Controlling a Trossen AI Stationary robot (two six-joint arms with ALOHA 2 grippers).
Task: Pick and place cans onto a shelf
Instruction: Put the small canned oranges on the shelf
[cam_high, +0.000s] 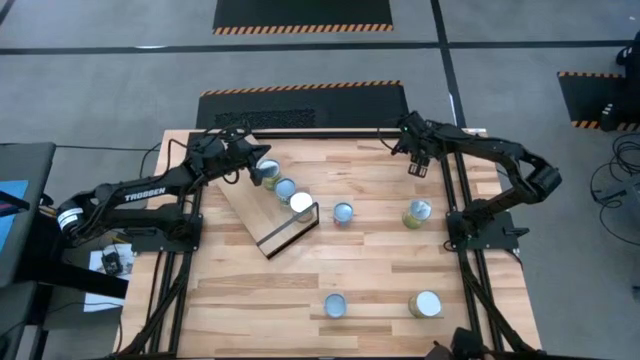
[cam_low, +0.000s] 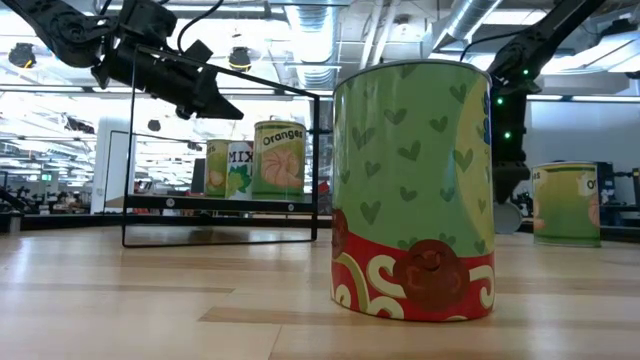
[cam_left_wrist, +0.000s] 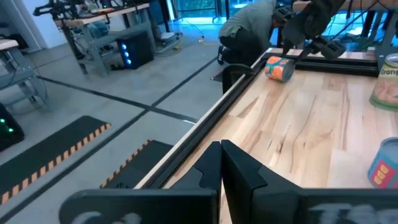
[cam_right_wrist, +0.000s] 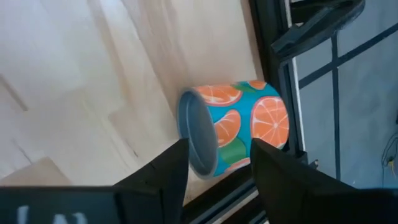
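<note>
The shelf (cam_high: 262, 215) is a pale plywood panel lying aslant on the table's left half, its black frame (cam_high: 292, 232) at the near end. Three cans (cam_high: 285, 187) stand in a row on or beside its far edge, and also show in the low view (cam_low: 278, 155). My left gripper (cam_high: 250, 160) is shut and empty beside the farthest of them (cam_high: 268, 170). An orange-patterned can (cam_right_wrist: 239, 124) lies on its side at the table's far edge. My right gripper (cam_right_wrist: 217, 165) is open above it, pointing down, one finger on either side. Whether the fingers touch it I cannot tell.
Other cans stand upright on the table: two mid-right (cam_high: 343, 211) (cam_high: 417, 213) and two near the front edge (cam_high: 335, 305) (cam_high: 425, 304). One of them fills the low view (cam_low: 413, 190). A black rail (cam_right_wrist: 280, 37) runs along the far edge beside the lying can.
</note>
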